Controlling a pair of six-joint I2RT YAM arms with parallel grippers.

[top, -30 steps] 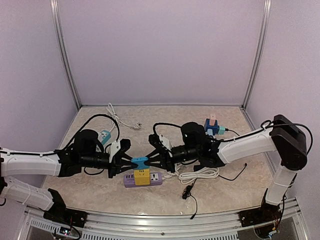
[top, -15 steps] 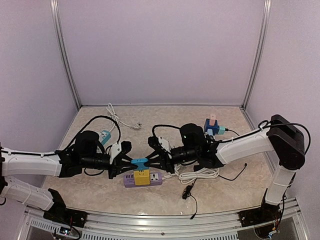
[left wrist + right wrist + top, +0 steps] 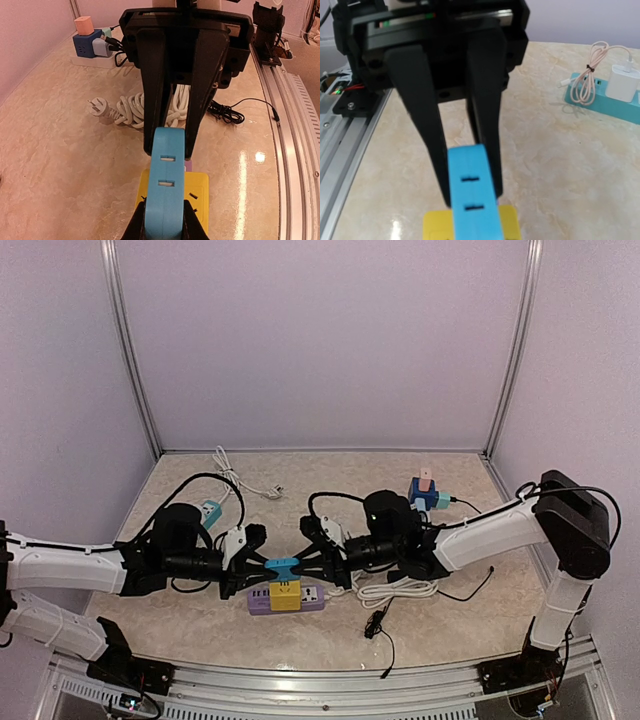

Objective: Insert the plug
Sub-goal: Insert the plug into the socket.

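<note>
A blue plug [image 3: 281,566] hangs level between my two grippers, just above a yellow adapter [image 3: 284,595] that sits in a purple power strip [image 3: 310,597]. My left gripper [image 3: 262,568] is shut on the plug's left end; in the left wrist view its fingers [image 3: 136,226] clamp the blue plug [image 3: 166,190] over the yellow adapter [image 3: 200,192]. My right gripper [image 3: 303,563] grips the other end; its black fingers [image 3: 154,105] flank the plug. In the right wrist view the blue plug [image 3: 471,197] is over the yellow adapter [image 3: 436,225]; my own fingers are out of frame.
A coiled white cable [image 3: 397,589] and a thin black cable [image 3: 378,624] lie right of the strip. A white strip with blue and pink adapters [image 3: 425,490] stands at back right. A teal strip with a white charger [image 3: 210,510] lies at back left.
Both grippers have sunk slightly with the blue plug, which now hangs closer to the yellow adapter. Both grips are unchanged.
</note>
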